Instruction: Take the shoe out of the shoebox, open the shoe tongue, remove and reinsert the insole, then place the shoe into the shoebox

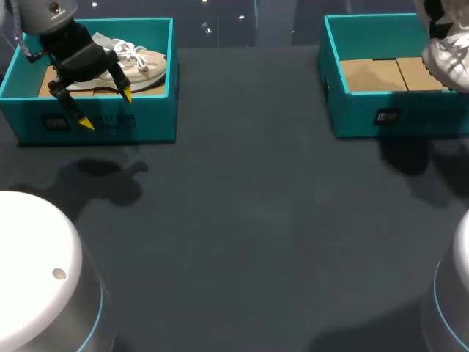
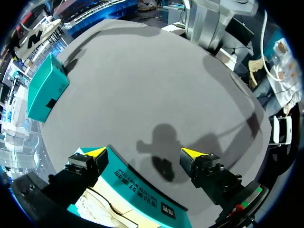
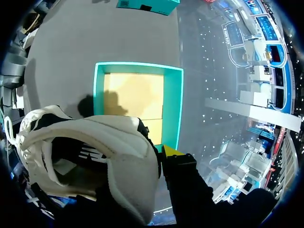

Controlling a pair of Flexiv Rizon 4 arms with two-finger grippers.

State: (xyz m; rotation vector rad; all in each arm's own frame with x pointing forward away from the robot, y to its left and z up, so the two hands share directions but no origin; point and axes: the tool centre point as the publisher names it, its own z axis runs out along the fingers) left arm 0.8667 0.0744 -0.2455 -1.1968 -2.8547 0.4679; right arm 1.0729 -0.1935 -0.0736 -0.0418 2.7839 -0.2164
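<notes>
Our left gripper [image 1: 106, 108] hangs over the near wall of the left box [image 1: 146, 121], a teal shoebox at the far left of the bench [image 1: 249, 205]. Its fingers [image 2: 95, 152] are spread wide and hold nothing. In the left wrist view one yellow tip is above the box and the other above the bench just outside the near wall. A beige shoe [image 1: 135, 66] with white laces lies inside this box, beyond the fingers.

At the far right stands the right box [image 1: 366, 114], also teal, with a bare cardboard floor. Our right arm holds a white shoe [image 1: 448, 59] in the air over the box's right end. In the right wrist view the right gripper [image 3: 160, 157] pinches the shoe's padded heel wall. One yellow-tipped finger [image 3: 173, 152] presses on the outside, and the other is hidden by the shoe.

The two boxes sit well apart.
</notes>
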